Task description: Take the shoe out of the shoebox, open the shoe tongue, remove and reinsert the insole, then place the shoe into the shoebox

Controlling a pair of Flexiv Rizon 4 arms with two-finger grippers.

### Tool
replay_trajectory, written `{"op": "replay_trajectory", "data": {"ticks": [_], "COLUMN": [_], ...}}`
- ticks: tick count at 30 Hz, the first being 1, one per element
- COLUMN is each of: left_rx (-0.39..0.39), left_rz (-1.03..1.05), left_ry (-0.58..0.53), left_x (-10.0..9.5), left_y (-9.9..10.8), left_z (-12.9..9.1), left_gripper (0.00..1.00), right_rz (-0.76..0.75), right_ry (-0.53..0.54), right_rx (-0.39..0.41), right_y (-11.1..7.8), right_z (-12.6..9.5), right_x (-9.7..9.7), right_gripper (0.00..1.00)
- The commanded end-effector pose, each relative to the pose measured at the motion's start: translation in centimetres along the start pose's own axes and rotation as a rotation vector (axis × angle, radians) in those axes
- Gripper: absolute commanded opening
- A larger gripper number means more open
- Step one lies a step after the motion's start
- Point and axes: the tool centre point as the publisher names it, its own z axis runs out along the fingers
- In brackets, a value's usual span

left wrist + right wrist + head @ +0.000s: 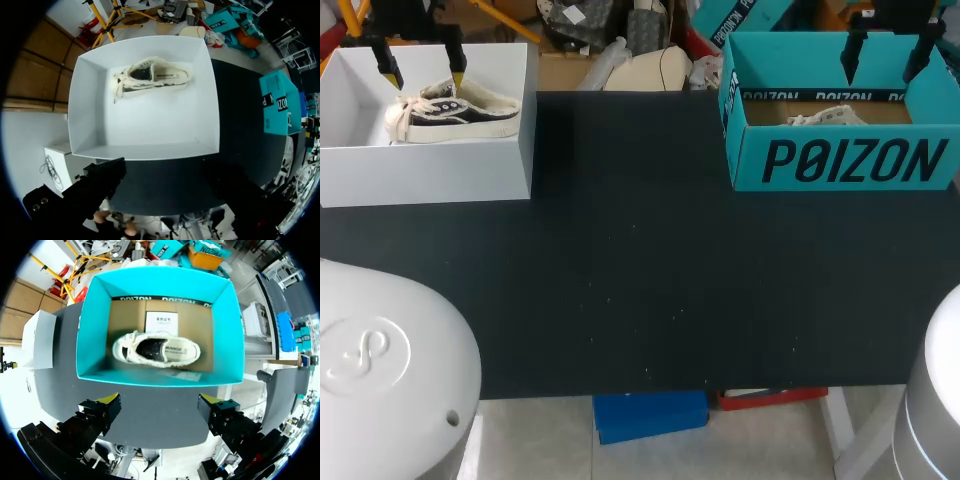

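A black table (640,280) is carrying two open boxes well apart from each other: a white shoebox (430,175) at the robot's left and a teal shoebox (845,160) at its right. Each is holding one shoe sitting on its sole with the opening facing up. The dark-and-cream shoe (455,112) is lying toward the back wall of the white shoebox, with its loose laces (118,86) trailing off one end. The cream shoe (157,350) is sitting about mid-floor in the teal one.

The left gripper (423,73) is hanging above the white shoebox, over the shoe, with its fingers spread wide and gripping nothing. The right gripper (885,58) is hanging above the teal shoebox the same way, wide open and empty.

Judging from this, the task is standing at its first step, lifting a shoe out; which box is meant cannot be told from the frames.

To do it well, the working arm should be descending straight down inside the box walls, with its fingers straddling the shoe across its narrow width near the opening, where the sides are firm. It should be avoiding the laces, which would probably slip or snag. Before moving sideways, the shoe should be rising fully clear of the rim, since the teal walls look tall.
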Motion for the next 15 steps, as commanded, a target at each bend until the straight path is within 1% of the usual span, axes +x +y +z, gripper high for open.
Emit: {"op": "replay_trajectory", "data": {"ticks": [1, 6, 7, 8, 10, 11, 15], "left_rx": [0.0, 0.0, 0.002, 0.002, 0.031, 0.044, 0.076], "left_rz": [0.0, 0.0, 0.029, 0.079, 0.163, 0.213, 0.418], "left_ry": [0.0, 0.0, -0.006, -0.022, -0.027, -0.049, -0.026], "left_x": [0.0, 0.0, 0.1, 0.4, 0.9, 1.1, 1.6], "left_y": [0.0, 0.0, 0.1, 0.1, 0.3, 0.4, 0.4], "left_z": [0.0, 0.0, 0.0, 0.0, 0.2, 0.2, 0.2], "left_gripper": [1.0, 1.0, 1.0, 1.0, 1.0, 1.0, 1.0], "right_rz": [0.0, 0.0, 0.0, 0.0, 0.0, 0.0, 0.0], "right_ry": [0.0, 0.0, 0.0, 0.0, 0.0, 0.0, 0.0], "right_rx": [0.0, 0.0, 0.0, 0.0, 0.0, 0.0, 0.0], "right_y": [0.0, 0.0, 0.0, 0.0, 0.0, 0.0, 0.0], "right_z": [0.0, 0.0, 0.0, 0.0, 0.0, 0.0, 0.0], "right_x": [0.0, 0.0, 0.0, 0.0, 0.0, 0.0, 0.0], "right_gripper": [1.0, 1.0, 1.0, 1.0, 1.0, 1.0, 1.0]}}
